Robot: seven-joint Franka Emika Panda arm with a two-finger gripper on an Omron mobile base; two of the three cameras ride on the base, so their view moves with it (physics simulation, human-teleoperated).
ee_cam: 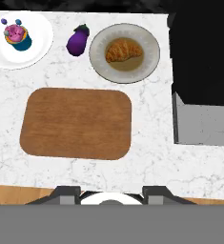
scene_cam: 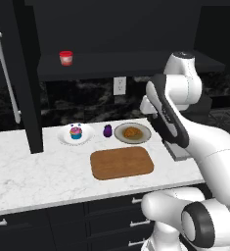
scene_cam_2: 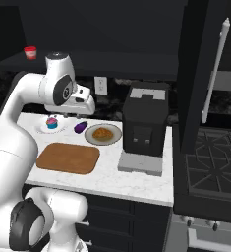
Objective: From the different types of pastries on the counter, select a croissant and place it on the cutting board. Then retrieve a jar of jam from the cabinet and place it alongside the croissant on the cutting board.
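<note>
The golden-brown croissant (scene_cam: 131, 132) (scene_cam_2: 102, 133) (ee_cam: 124, 50) lies on a grey plate (ee_cam: 149, 66) at the back of the white marble counter (scene_cam: 38, 171). In front of that plate the brown cutting board (scene_cam: 121, 163) (scene_cam_2: 68, 158) (ee_cam: 76, 123) lies bare. The cupcake (scene_cam: 76, 132) (scene_cam_2: 51, 123) (ee_cam: 16, 35) stands on a white plate to the left. High on the dark cabinet's shelf (scene_cam: 136, 63) stands the red jar of jam (scene_cam: 65, 58) (scene_cam_2: 30, 52). My gripper (ee_cam: 111, 191) hangs high above the cutting board, open, with nothing between its fingers (ee_cam: 68, 192).
A dark purple eggplant-like object (scene_cam: 107, 130) (ee_cam: 77, 40) lies between the two plates. A black appliance (scene_cam_2: 144, 125) (ee_cam: 204, 57) on a grey base stands right of the board. The tall cabinet door with a silver handle (scene_cam: 4, 68) is at left; a stove (scene_cam_2: 210, 162) is at far right.
</note>
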